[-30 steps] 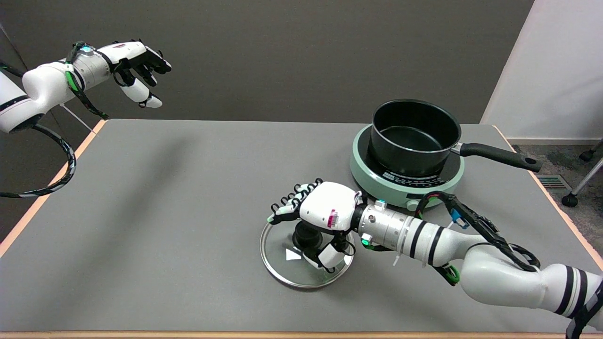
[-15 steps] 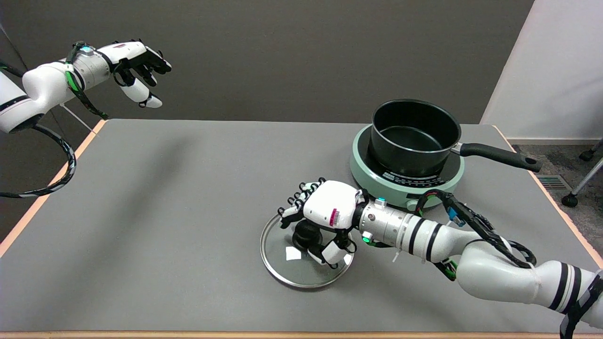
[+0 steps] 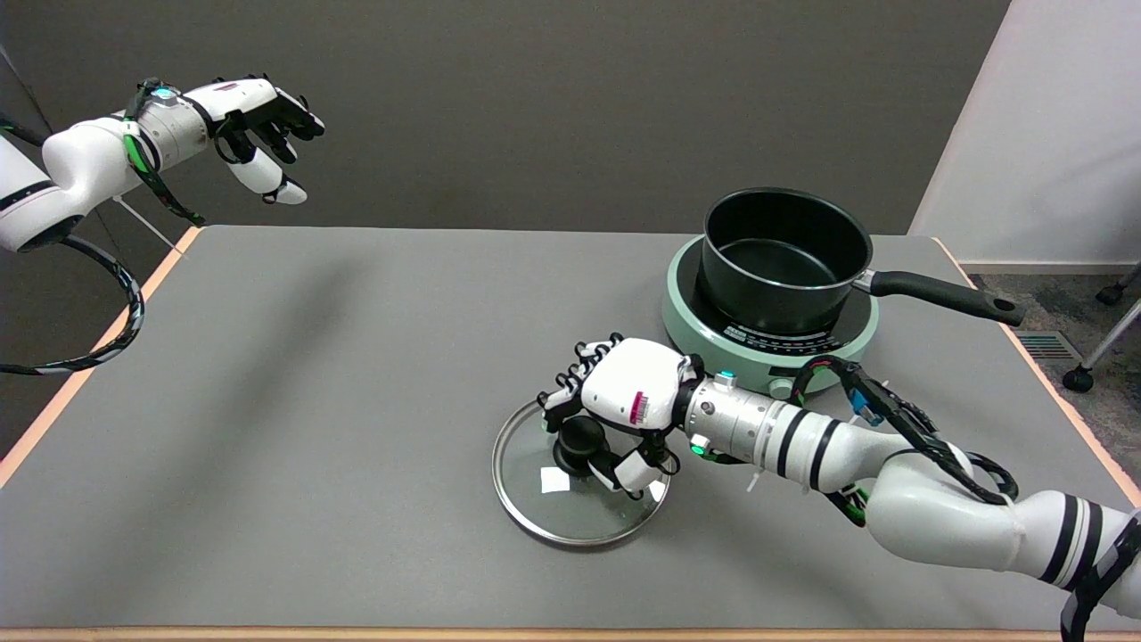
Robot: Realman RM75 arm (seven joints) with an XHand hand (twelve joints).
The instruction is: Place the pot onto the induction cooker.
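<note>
The black pot (image 3: 784, 259) stands upright on the mint-green induction cooker (image 3: 768, 357) at the table's far right, its long black handle (image 3: 945, 296) pointing right. My right hand (image 3: 624, 401) is in front of the cooker, apart from the pot, over the glass lid (image 3: 535, 499) that lies flat on the table. Its fingers (image 3: 562, 392) curl above and left of the lid's black knob (image 3: 581, 441), and the thumb (image 3: 633, 470) sits close at the knob's right. Whether they clamp the knob is not visible.
The grey table (image 3: 312, 401) has orange edges on the left and right. The idle left hand (image 3: 254, 120) hangs in the air at the upper left. A chair's wheeled base (image 3: 1083, 374) stands on the floor beyond the right edge.
My right hand has shifted right over the lid while its fingers curled in. The knob now shows more. Lid, pot and cooker have stayed put.
</note>
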